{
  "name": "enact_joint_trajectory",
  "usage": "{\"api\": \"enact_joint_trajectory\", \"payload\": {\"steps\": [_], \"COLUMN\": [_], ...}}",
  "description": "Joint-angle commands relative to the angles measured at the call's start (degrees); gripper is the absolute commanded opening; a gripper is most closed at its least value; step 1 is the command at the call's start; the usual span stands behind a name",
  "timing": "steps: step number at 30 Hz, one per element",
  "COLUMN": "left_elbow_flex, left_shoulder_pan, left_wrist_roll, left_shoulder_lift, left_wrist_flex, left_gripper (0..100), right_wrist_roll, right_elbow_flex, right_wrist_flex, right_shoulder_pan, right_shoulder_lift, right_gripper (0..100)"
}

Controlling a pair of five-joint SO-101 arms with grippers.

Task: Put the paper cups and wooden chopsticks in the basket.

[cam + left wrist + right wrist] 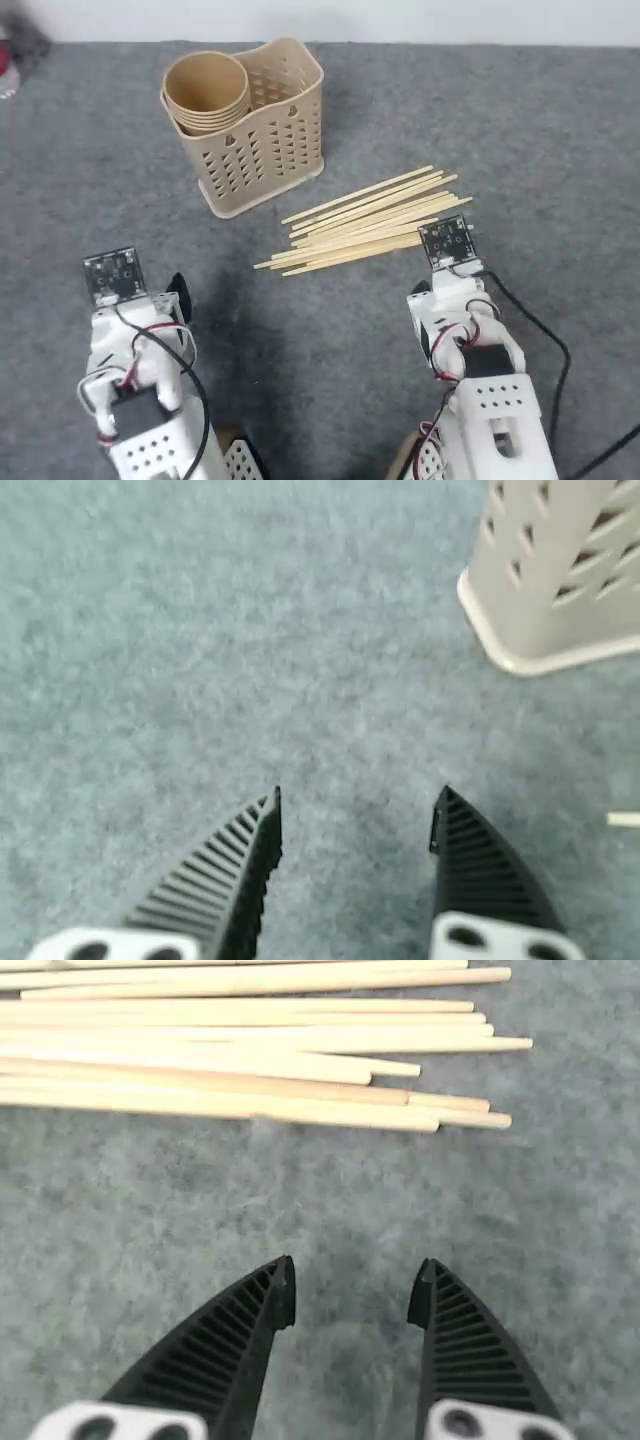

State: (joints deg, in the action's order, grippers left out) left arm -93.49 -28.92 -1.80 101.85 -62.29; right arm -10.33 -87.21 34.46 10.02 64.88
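Both stand open and empty: the left hand (355,822) over worktop (330,380) near the basket (270,150) of stacked cups (208,90), the right hand (352,1293) just short of the chopsticks (370,225).

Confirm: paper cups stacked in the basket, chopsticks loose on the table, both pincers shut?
Wrong on the pincers: the wrist views show the left pincer and right pincer open, empty. Paper cups stacked in the basket and chopsticks loose on the table stand.
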Motion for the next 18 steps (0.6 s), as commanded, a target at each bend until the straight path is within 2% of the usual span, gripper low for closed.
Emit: {"api": "enact_joint_trajectory", "payload": {"steps": [1, 9, 18], "left_elbow_flex": [-0.04, -1.19, -1.27], "left_shoulder_pan": [0.44, 2.99, 2.99], "left_wrist_roll": [-0.53, -0.70, -0.70], "left_shoulder_lift": [2.46, 2.46, 2.46], "left_wrist_flex": [-1.14, 0.00, -0.09], "left_gripper": [24, 24, 24], "right_wrist_roll": [0.09, 0.09, 0.26], "right_elbow_flex": [-1.67, -8.26, -8.97], "right_wrist_flex": [-6.29, -14.73, -14.46], "right_shoulder_pan": [0.66, 0.84, 0.75], "right_shoulder_lift": [-0.48, -0.48, -0.48], "right_gripper": [20.2, 20.2, 20.3]}}
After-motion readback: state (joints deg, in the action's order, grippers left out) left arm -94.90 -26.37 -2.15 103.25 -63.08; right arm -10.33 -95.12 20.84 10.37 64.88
